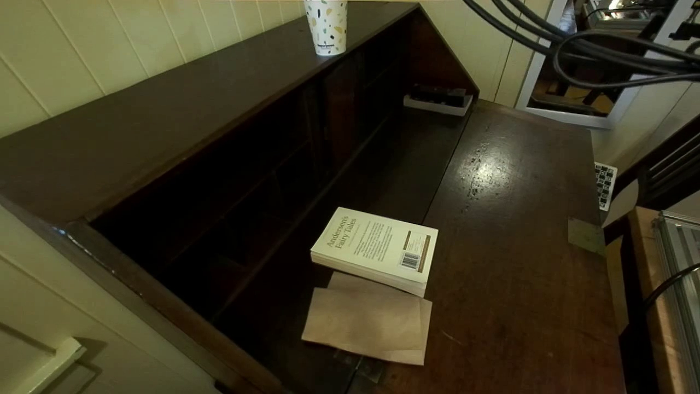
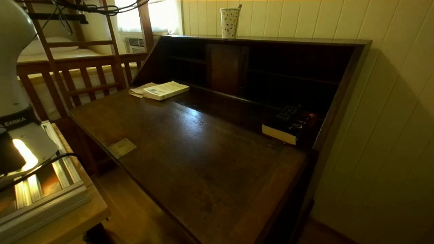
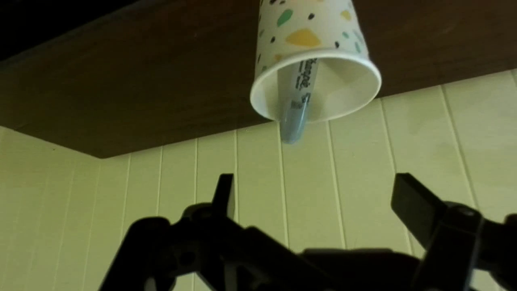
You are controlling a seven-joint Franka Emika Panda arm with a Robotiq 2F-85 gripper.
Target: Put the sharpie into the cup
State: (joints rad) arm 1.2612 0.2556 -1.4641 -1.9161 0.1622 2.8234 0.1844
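The white speckled cup stands upright on the top of the desk; it shows in both exterior views (image 1: pixel 327 30) (image 2: pixel 230 23) and in the wrist view (image 3: pixel 311 28), where it appears upside down. The sharpie (image 3: pixel 297 105) is inside the cup, leaning on the rim with its grey-blue end sticking out. That end also shows above the rim in an exterior view (image 2: pixel 240 6). My gripper (image 3: pixel 315 178) is open and empty in the wrist view, with the wall behind its fingers. No exterior view shows the gripper.
The dark desk top ledge (image 1: pixel 164 104) runs along the panelled wall (image 2: pixel 305 20). On the desk below lie a pale book (image 1: pixel 377 246), brown paper (image 1: pixel 366 323) and a black book (image 2: pixel 288 125). Part of the arm (image 2: pixel 17 67) stands beside the desk; cables (image 1: pixel 612 54) hang at upper right.
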